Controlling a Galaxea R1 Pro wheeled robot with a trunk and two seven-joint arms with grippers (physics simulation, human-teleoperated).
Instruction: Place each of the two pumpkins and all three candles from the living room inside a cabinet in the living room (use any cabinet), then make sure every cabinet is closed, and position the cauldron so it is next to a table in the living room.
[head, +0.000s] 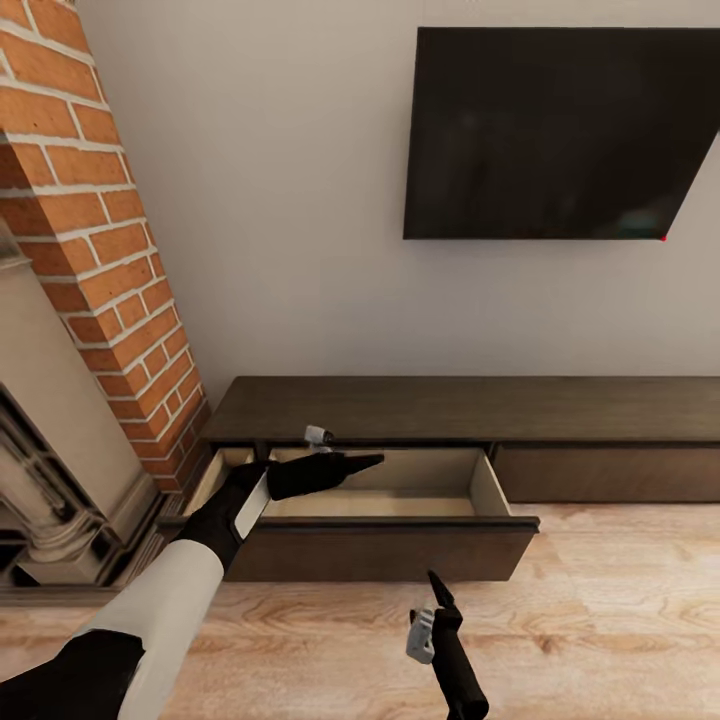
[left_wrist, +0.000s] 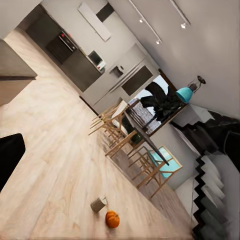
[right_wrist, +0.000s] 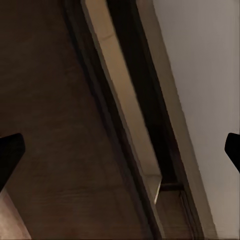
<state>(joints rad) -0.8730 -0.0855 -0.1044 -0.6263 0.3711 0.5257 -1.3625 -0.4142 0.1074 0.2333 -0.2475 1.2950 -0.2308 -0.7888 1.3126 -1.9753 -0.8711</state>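
The cabinet (head: 470, 410), a long, low dark-brown console, runs along the pale wall beneath the black wall-mounted television (head: 560, 130). Its left-hand drawer (head: 400, 545) stands pulled out over the light wood floor (head: 620, 610), showing a pale beige inside with nothing lying on the part of its bottom that can be seen. The drawer next to it, further from the fireplace, is pushed flush with the front.

The left gripper (head: 345, 465) hangs over the open drawer, near its back edge, with its dark fingers pointing along the cabinet away from the brick chimney (head: 90, 230). From the left wrist view its fingers are wide apart and nothing shows between them. The pale fireplace surround (head: 50, 450) stands just beside the cabinet's end, at the foot of the brick.

The right gripper (head: 440, 590) is low in front of the drawer, above the floor and apart from the drawer front. In the right wrist view its two dark fingertips (right_wrist: 10, 155) sit wide apart at either edge, with nothing held, looking onto the drawer's dark front and pale inner rim.

Away from the cabinet, the left wrist view looks across the room: one orange pumpkin (left_wrist: 112, 219) lies on the floor, touching or just beside a grey-tan candle (left_wrist: 98, 204) standing upright, near a dining table with wooden chairs (left_wrist: 131, 142).
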